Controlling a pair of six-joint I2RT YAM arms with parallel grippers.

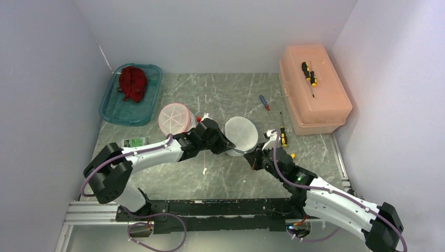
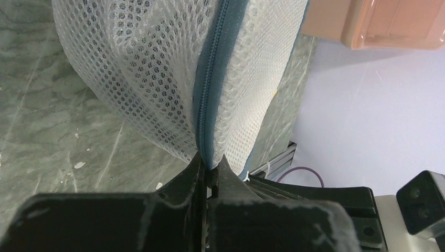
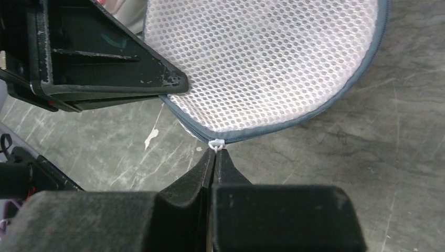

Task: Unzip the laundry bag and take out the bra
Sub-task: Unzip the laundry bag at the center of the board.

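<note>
A round white mesh laundry bag (image 1: 242, 131) with a blue zipper band lies mid-table. My left gripper (image 1: 226, 148) is shut on the bag's near-left edge; in the left wrist view the gripper (image 2: 211, 170) pinches the blue zipper band (image 2: 209, 94) of the bag (image 2: 141, 79). My right gripper (image 1: 257, 154) is at the bag's near-right edge. In the right wrist view the gripper (image 3: 214, 153) is shut on the white zipper pull (image 3: 216, 143) below the bag (image 3: 262, 63), with the left gripper's fingers (image 3: 105, 79) at upper left. No bra shows through the mesh.
A pink round mesh bag (image 1: 176, 118) lies left of the white one. A teal tray (image 1: 107, 111) holds a red garment (image 1: 132, 83). An orange toolbox (image 1: 320, 105) carries two screwdrivers (image 1: 309, 73). Two screwdrivers (image 1: 265, 102) (image 1: 283, 135) and a green packet (image 1: 136, 142) lie on the table.
</note>
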